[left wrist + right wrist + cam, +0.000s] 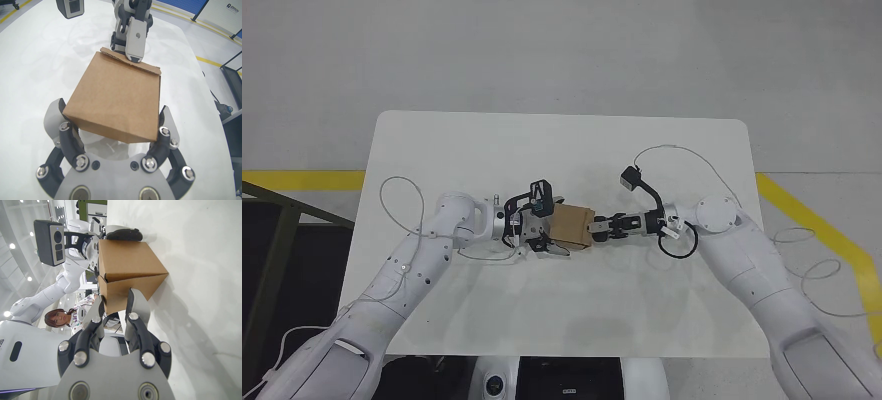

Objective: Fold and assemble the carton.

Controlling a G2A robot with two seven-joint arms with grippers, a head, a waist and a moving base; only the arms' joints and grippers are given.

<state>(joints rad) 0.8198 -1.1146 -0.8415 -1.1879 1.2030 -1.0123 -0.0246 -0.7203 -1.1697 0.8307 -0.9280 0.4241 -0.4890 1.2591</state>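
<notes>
A brown carton point(570, 224) point(117, 102) point(128, 258) lies folded into a box at the middle of the white table point(542, 140). My left gripper point(542, 232) point(113, 109) is open around the carton's near end, one finger against each side wall. At the opposite end my right gripper point(594, 228) point(116, 297) stands slightly open against the end flap. Its upper fingertip point(134, 58) rests on the flap edge that sticks up above the top panel, and the lower finger point(136, 302) is in front of the end face. One left finger point(122, 234) shows along the carton's far side.
Loose cables loop over the table beside each arm point(392, 200) point(682, 150). Bare table surface lies on all sides of the carton. Yellow floor lines point(802, 215) run past the table edges.
</notes>
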